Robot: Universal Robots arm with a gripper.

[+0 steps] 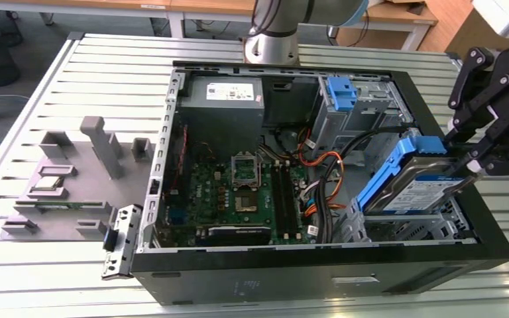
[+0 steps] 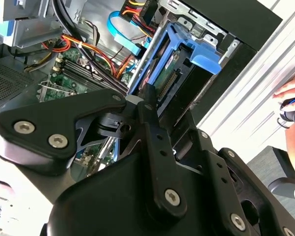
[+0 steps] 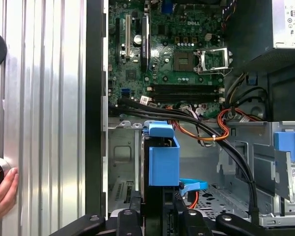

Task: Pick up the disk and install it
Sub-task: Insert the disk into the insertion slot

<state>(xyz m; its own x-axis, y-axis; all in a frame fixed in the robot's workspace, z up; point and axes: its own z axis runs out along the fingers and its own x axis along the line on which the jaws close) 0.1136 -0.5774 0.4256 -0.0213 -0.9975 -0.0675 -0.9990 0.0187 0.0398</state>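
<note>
Gripping the disk (image 1: 411, 189) by its upper end, my gripper (image 1: 468, 158) is clamping it tilted above the drive cage (image 1: 409, 228) at the exterior view's right; I am judging it dense, stiff and shock-sensitive. In the second wrist view, its blue rails (image 2: 159, 59) are offering safer purchase than the circuit side. In the first wrist view, cables (image 3: 186, 117) are crowding the cage's edge.

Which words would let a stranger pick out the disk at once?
Find the open black case. At the exterior view's right, the gripper grips the tilted disk. Unlike the grey power supply, it is silver with blue rails.
</note>
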